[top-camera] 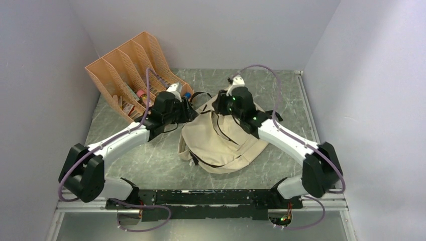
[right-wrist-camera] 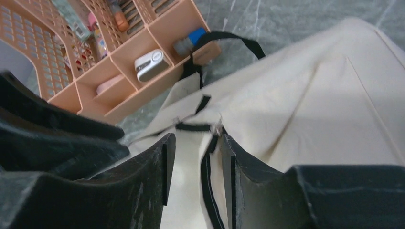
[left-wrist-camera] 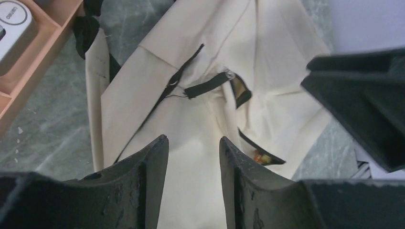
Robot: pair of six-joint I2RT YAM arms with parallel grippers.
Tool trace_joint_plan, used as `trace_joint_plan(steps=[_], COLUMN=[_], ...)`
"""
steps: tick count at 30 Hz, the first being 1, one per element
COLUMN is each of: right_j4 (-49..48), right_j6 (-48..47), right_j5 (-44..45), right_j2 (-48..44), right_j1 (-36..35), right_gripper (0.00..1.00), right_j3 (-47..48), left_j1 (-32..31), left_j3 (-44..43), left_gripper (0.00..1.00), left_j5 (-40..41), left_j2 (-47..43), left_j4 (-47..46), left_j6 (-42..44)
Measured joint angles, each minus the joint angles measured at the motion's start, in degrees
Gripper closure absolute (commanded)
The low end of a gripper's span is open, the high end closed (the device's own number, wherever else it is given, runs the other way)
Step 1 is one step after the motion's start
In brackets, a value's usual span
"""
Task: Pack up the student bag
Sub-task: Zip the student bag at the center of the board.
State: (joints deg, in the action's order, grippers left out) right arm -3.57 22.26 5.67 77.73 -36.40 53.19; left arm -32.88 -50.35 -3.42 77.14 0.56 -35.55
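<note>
Left end effector (left-wrist-camera: 192, 140) and right end effector (right-wrist-camera: 196, 138) (both parted) overhang cream student bag (top-camera: 226, 143).

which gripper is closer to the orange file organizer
Left. The left gripper hangs just off the front end of the orange file organizer; the right gripper is farther away, over the student bag.

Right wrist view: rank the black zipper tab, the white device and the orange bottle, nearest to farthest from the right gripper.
1. The black zipper tab, on the student bag just ahead of the right gripper.
2. The white device, front compartment of the organizer.
3. The orange bottle, deeper in it.
</note>
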Motion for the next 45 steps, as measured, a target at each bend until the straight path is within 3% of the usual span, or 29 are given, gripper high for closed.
trace_joint_plan(steps=[5,12,20,30,45], right_j4=[6.1,14.3,12.9,11.6,13.4], right_j6=[-3.1,-14.1,-33.3,-62.3,-74.1], right_j5=[-3.4,-5.6,-9.9,-23.6,-25.5], right_j2=[11.6,22.3,18.2,15.3,21.1], right_j1=[0.0,0.0,0.1,0.1,-0.9], right_gripper=[0.54,0.51,0.46,0.44,0.45], right_j3=[13.4,23.2,18.8,13.7,18.0], left_j1=[0.4,0.5,0.5,0.6,0.9], left_j3=[0.3,4.5,5.9,8.1,9.8], left_gripper=[0.56,0.57,0.57,0.57,0.57], left_j5=[-0.1,-0.5,-0.8,-0.9,-1.9], left_j2=[3.6,2.7,-0.2,-1.0,-2.2], left_j4=[-0.7,-1.2,-1.1,-1.2,-1.5], left_j6=[1.6,2.0,2.0,1.7,0.1])
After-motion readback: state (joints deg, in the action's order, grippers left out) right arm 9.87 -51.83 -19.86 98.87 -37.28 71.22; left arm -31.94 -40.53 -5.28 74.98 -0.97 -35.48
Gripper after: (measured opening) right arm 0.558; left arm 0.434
